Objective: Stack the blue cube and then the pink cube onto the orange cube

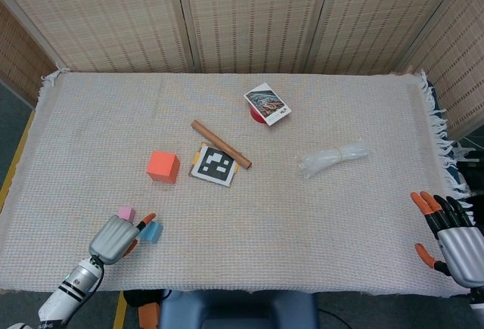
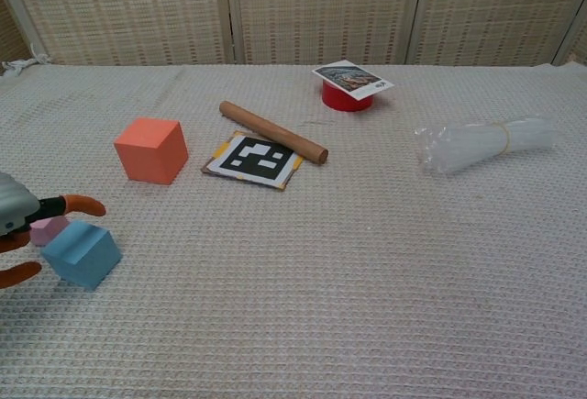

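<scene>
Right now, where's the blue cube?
In the head view the blue cube sits near the table's front-left edge, just right of the pink cube and in front of the orange cube, with the left hand right beside it.

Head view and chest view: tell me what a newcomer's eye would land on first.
The left hand at the near left edge, its orange-tipped fingers reaching around the blue cube, with the small pink cube right beside it. Next, the bright orange cube further back on the cloth, left of a black-and-white marker card with a wooden stick lying across its far edge.
</scene>
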{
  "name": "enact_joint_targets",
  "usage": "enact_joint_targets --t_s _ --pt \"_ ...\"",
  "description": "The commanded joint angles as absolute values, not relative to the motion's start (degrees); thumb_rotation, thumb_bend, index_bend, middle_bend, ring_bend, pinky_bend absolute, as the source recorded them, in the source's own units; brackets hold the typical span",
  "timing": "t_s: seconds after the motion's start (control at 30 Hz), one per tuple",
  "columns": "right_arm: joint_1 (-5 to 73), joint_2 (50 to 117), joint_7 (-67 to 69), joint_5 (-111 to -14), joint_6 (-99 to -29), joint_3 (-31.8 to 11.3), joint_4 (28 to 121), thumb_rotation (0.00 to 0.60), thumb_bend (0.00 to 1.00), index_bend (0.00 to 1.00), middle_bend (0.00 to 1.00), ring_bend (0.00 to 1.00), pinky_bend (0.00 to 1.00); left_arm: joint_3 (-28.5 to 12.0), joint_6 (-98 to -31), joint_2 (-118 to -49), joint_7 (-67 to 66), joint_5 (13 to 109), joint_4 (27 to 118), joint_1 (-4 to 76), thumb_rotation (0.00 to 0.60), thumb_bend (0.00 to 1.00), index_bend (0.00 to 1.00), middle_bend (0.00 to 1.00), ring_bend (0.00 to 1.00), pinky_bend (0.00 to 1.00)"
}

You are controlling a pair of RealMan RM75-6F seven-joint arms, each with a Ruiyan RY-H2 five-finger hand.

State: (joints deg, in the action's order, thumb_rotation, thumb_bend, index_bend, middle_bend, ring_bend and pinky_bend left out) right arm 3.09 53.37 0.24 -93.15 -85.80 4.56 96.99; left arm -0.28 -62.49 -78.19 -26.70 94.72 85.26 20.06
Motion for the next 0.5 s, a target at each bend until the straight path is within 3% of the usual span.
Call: enact_joint_targets --t_s 0.03,0.13,0.3,0.5 --pt "3.05 53.29 0.4 -93.17 -85.6 4.49 97.04 0.6 0.24 0.0 0.0 0.0 0.0 -0.1 -62.45 -78.69 -26.93 94.32 84.78 20.44 0.6 0.38 0.22 1.0 1.0 1.0" --pt "3.08 53.28 0.41 -93.25 -85.17 4.44 97.08 0.6 0.24 0.0 0.0 0.0 0.0 0.15 -63.97 -79.78 -25.61 95.07 83.4 20.56 0.6 0.38 0.33 1.0 1.0 1.0" --pt "3.16 53.3 0.04 -93.22 -84.33 4.37 97.3 0.6 0.24 0.0 0.0 0.0 0.0 -0.18 -73.24 -85.06 -18.65 99.1 76.11 19.59 0.6 0.38 0.55 1.0 1.0 1.0" --pt "3.22 53.4 -0.46 -92.57 -83.44 4.06 97.47 0.6 0.24 0.0 0.0 0.0 0.0 0.87 -77.46 -83.68 -12.54 100.26 76.41 18.86 0.6 0.37 0.58 1.0 1.0 1.0"
